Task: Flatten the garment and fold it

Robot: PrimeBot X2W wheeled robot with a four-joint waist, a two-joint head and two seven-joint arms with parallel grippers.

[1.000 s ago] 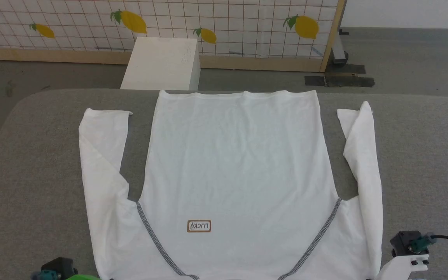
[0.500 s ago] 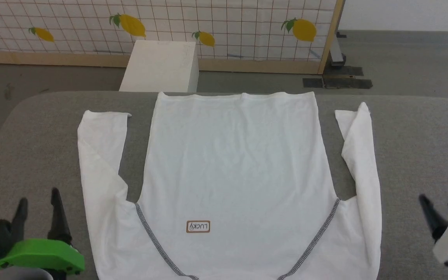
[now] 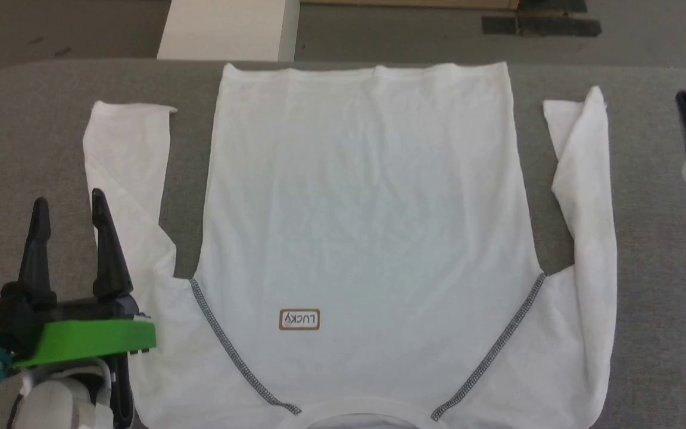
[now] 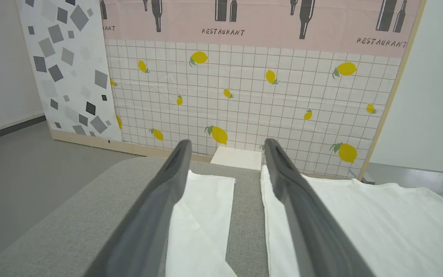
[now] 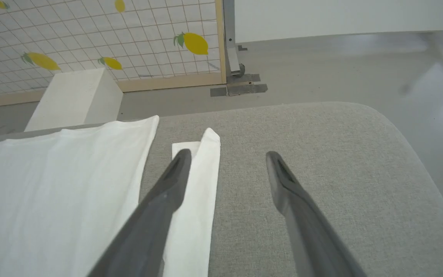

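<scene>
The grey cloth-covered counter, rounded at its far corners, bore the white garment spread flat, hem by the far edge, collar at the near edge.

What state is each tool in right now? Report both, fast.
Left tool: open, holding nothing.
Right tool: open, holding nothing.

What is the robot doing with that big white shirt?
The white shirt lies spread on the grey table, not folded yet. The robot's left end effector is open by the left sleeve, and its right end effector is open beside the right sleeve, whose end is doubled over. Neither holds anything.
</scene>
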